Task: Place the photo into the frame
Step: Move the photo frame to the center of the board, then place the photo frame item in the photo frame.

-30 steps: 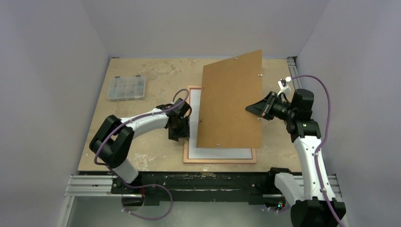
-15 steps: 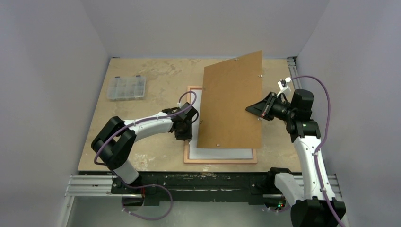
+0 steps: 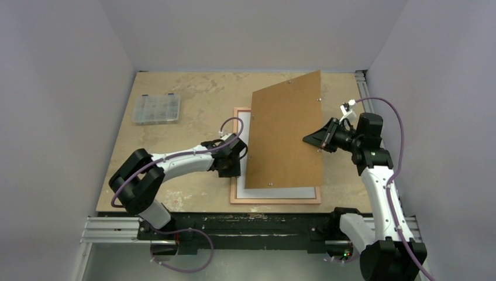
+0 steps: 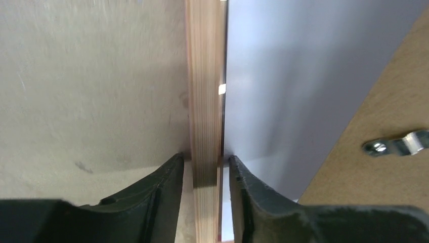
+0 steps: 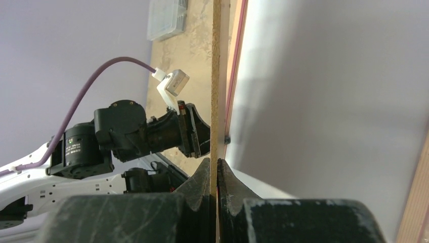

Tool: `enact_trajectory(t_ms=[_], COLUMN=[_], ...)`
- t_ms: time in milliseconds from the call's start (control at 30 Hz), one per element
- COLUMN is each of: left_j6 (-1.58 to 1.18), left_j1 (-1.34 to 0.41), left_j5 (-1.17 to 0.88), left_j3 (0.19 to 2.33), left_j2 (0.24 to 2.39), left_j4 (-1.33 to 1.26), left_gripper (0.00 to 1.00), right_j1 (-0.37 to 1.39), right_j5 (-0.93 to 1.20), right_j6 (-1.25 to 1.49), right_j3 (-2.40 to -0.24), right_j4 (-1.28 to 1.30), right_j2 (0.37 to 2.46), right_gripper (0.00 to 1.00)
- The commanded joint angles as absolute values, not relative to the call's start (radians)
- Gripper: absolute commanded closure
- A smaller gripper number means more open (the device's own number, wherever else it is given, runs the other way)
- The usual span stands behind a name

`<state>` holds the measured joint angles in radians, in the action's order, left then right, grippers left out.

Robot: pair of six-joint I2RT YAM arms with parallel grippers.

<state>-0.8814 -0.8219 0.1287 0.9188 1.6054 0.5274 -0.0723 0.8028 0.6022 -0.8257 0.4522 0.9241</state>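
The frame [image 3: 275, 201] lies flat on the table, right of centre. The photo [image 3: 281, 192] lies in it, white back up; the sunset side is hidden. My left gripper [image 3: 237, 170] straddles the frame's left rail [image 4: 205, 101], jaws partly open on both sides of the wood, with the photo's white back [image 4: 283, 91] just beyond it. My right gripper [image 3: 313, 139] is shut on the right edge of the brown backing board [image 3: 286, 129], holding it tilted above the frame. The board's thin edge [image 5: 216, 76] sits between the right gripper's jaws [image 5: 213, 167].
A clear plastic organiser box [image 3: 156, 109] sits at the far left of the table. The board has small metal turn tabs [image 4: 399, 146] on its back. Grey walls enclose the table on three sides. An aluminium rail runs along the near edge.
My left gripper has moved right from beside the frame onto its left rail, and the frame has shifted slightly right. The backing board has dropped lower over the frame.
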Motion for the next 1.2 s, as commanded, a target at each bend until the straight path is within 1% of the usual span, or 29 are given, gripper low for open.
enact_trajectory(t_ms=[0, 33, 67, 100, 133, 200, 300, 367, 500, 633, 733, 833, 900, 967, 1033, 1167], left_j6=[-0.91, -0.91, -0.91, -0.908, -0.906, -0.906, -0.901, -0.9, -0.894, -0.88, -0.866, -0.857, -0.852, -0.845, -0.842, -0.841], left_j1=[-0.851, -0.852, -0.852, -0.852, -0.85, -0.841, -0.794, -0.757, -0.657, -0.606, -0.596, -0.595, -0.596, -0.596, -0.597, -0.597], left_j5=[0.08, 0.075, 0.069, 0.064, 0.061, 0.058, 0.008, -0.064, -0.183, -0.234, -0.238, -0.218, -0.206, -0.201, -0.205, -0.211], left_j3=[0.834, 0.833, 0.834, 0.838, 0.842, 0.85, 0.829, 0.792, 0.702, 0.644, 0.627, 0.614, 0.607, 0.606, 0.606, 0.602], left_j2=[1.574, 1.56, 1.543, 1.518, 1.5, 1.463, 1.394, 1.338, 1.223, 1.157, 1.164, 1.19, 1.205, 1.225, 1.245, 1.285], left_j4=[0.605, 0.602, 0.6, 0.6, 0.602, 0.611, 0.576, 0.528, 0.422, 0.382, 0.379, 0.373, 0.364, 0.351, 0.336, 0.3], left_gripper=[0.5, 0.4, 0.32, 0.27, 0.24, 0.2, 0.2, 0.2, 0.21, 0.25, 0.3, 0.42, 0.46, 0.52, 0.55, 0.55], right_j1=[-0.073, -0.074, -0.073, -0.074, -0.073, -0.074, -0.073, -0.074, -0.075, -0.077, -0.077, -0.077, -0.077, -0.076, -0.077, -0.076], right_j5=[0.848, 0.849, 0.852, 0.855, 0.857, 0.86, 0.872, 0.884, 0.908, 0.94, 0.952, 0.958, 0.957, 0.959, 0.96, 0.963], right_j6=[0.561, 0.556, 0.553, 0.549, 0.543, 0.533, 0.527, 0.525, 0.543, 0.574, 0.589, 0.595, 0.596, 0.61, 0.62, 0.623], right_j3=[-0.836, -0.835, -0.835, -0.835, -0.835, -0.836, -0.836, -0.835, -0.821, -0.793, -0.781, -0.771, -0.766, -0.76, -0.754, -0.745], right_j4=[0.393, 0.395, 0.395, 0.396, 0.399, 0.408, 0.412, 0.412, 0.39, 0.346, 0.327, 0.322, 0.32, 0.308, 0.296, 0.282], right_j2=[0.923, 0.926, 0.929, 0.932, 0.934, 0.938, 0.944, 0.951, 0.956, 0.971, 0.977, 0.981, 0.983, 0.985, 0.986, 0.997], right_gripper=[1.0, 1.0, 1.0, 1.0, 1.0, 1.0, 1.0, 1.0, 1.0, 1.0, 1.0, 1.0, 1.0, 1.0, 1.0, 1.0])
